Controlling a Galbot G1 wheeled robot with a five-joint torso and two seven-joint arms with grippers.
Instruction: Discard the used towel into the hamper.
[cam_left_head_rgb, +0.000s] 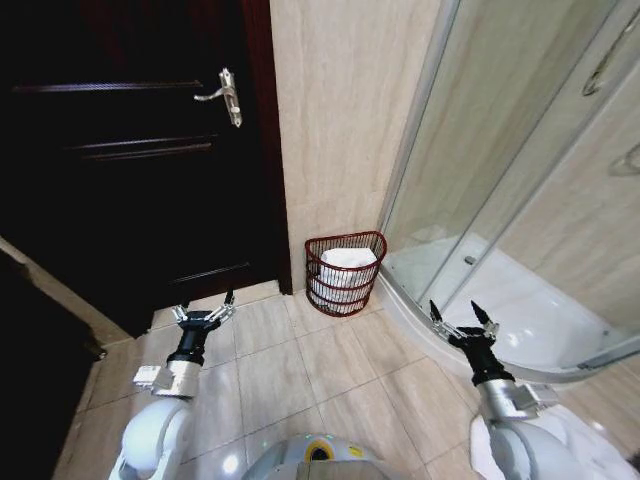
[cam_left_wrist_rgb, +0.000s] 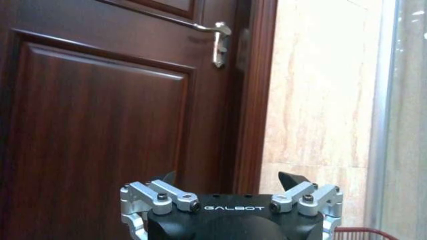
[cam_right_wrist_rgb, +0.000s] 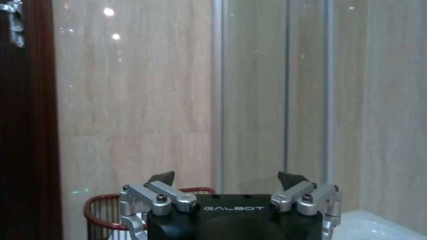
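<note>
Head view: a white towel (cam_left_head_rgb: 348, 262) is seen already lying inside the round reddish-brown wire hamper (cam_left_head_rgb: 345, 274); the left gripper (cam_left_head_rgb: 205, 312) and right gripper (cam_left_head_rgb: 459, 320) are held apart, empty, and the used towel still lies on the floor by the shower.

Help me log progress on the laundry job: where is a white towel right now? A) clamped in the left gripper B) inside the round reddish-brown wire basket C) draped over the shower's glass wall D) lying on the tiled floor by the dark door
B: white cloth fills the round reddish-brown wire basket standing against the wall, while the left gripper and right gripper are both open and empty.
</note>
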